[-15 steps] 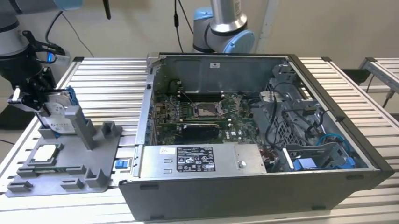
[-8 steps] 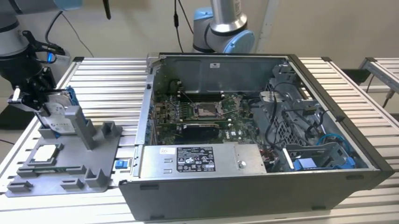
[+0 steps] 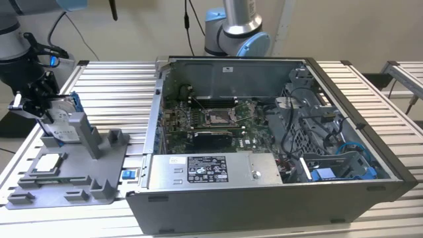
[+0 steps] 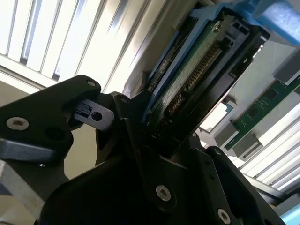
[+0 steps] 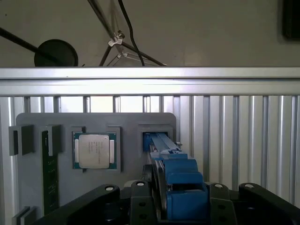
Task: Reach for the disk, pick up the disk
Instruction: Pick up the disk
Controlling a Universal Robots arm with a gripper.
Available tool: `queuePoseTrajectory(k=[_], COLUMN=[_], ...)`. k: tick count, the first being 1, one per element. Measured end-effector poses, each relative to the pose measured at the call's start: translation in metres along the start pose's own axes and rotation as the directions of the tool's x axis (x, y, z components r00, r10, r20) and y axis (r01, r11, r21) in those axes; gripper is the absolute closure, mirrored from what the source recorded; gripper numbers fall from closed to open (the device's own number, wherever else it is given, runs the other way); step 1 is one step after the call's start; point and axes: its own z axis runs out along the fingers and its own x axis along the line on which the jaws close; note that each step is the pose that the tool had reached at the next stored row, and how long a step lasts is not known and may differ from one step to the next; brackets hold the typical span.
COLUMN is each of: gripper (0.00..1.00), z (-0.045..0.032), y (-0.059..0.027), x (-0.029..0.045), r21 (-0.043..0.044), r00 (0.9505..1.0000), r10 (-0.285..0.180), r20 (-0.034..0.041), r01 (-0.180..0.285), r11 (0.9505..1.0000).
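Ribbed aluminium table point(image 3: 112, 84) carries an open desktop computer case point(image 3: 264, 198) across the middle and right of the exterior view, with a grey fixture tray point(image 3: 73, 178) at the lower left. On that tray a square processor chip point(image 3: 47, 162) lies flat in its pocket near the lower left corner. Above it, at the left edge of the frame, the disk point(image 3: 63, 121) stands on edge in a slot of the tray, its long axis running up out of the slot.

The gripper point(image 3: 46, 106) sits over it from above, along that axis, so the disk's upper end lies between the jaws rather than ahead of them. In the first wrist view the disk point(image 5: 180, 183) runs from the slot straight back between the dark jaws, which lie against both broad sides. In the second wrist view its green circuit-board side meets a jaw with no gap showing. I judge the gripper pinched on the disk. The disk's lower end looks seated in the slot, not yet lifted.
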Motion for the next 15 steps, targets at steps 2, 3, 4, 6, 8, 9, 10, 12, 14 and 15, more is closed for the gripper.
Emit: queuePoseTrajectory(k=[2, 3, 4, 6, 8, 9, 10, 12, 14, 15], gripper=[1.0, 1.0, 1.0, 1.0, 1.0, 1.0, 1.0, 1.0, 1.0, 1.0], z=[0.0, -0.0001, -0.0001, -0.0005, -0.0013, -0.002, -0.0029, -0.0058, -0.0095, -0.0113], y=[0.0, 0.0, 0.0, 0.0, 0.0, 0.0, 0.0001, 0.0002, 0.0003, 0.0003], x=[0.0, 0.0, 0.0, -0.0001, -0.0001, -0.0001, -0.0001, -0.0002, -0.0003, -0.0003], r21=[0.0, 0.0, 0.0001, 0.0003, 0.0003, 0.0004, 0.0005, 0.0, 0.0, 0.0], r00=[1.0, 1.0, 1.0, 1.0, 1.0, 1.0, 1.0, 1.0, 1.0, 1.0], r10=[0.0, 0.0, 0.0, 0.0, 0.0, 0.0, 0.0, 0.0, 0.0, 0.0], r20=[0.0002, 0.0002, 0.0002, 0.0003, 0.0003, 0.0004, 0.0005, 0.0002, 0.0002, 0.0001], r01=[0.0, 0.0, 0.0, 0.0, 0.0, 0.0, 0.0, 0.0, 0.0, 0.0], r11=[1.0, 1.0, 1.0, 1.0, 1.0, 1.0, 1.0, 1.0, 1.0, 1.0])
